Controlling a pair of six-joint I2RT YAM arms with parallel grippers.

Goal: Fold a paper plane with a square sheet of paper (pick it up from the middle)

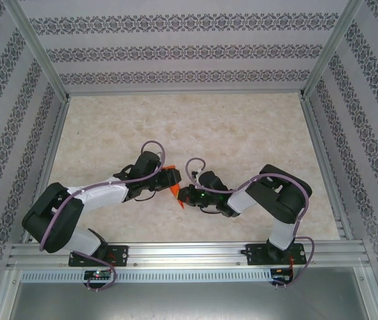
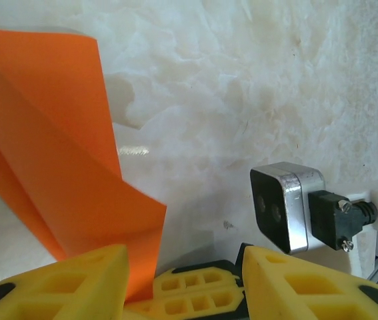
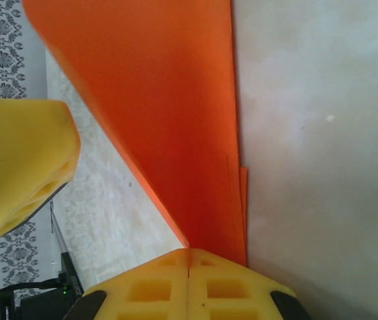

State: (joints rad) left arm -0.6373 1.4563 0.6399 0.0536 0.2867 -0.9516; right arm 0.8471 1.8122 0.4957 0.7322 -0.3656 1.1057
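Right wrist view first, lol. Shows the right jaws pinched tight together, yellow pads (image 3: 189,287) meeting in one seam with the orange paper (image 3: 169,113) sprouting straight out of it. So, definitely gripping the paper at a folded edge. Can count a couple of stacked layers along the right-hand side there, so more than a single fold by the look of it.

Over to the left wrist view: got the left jaws standing apart, roughly half spread, not squeezing anything as far as can be told. Got the paper edge dipping down just beside the inner face of one left finger (image 2: 62,280), maybe touching, hard to call. Those same right pads poking into the gap too, plus the right wrist camera (image 2: 285,207) just beyond.

Zooming out to the top external view: left arm (image 1: 102,197) and right arm (image 1: 249,197) bent inward, meeting over the surface (image 1: 242,127), with the paper between them as a small orange sliver. Looks raised rather than lying flat, judging by the shadow under it in the left wrist view.

Progress guess: pickup done, first creases done, probably somewhere in the middle. Can make out a diagonal crease and a slanted flap, but no clear pointed nose and no pair of slim wings. Left to do, most likely: the remaining folds, pressing the creases, setting the finished thing down. Can't rule out being further along, with so much of the shape hidden up close.
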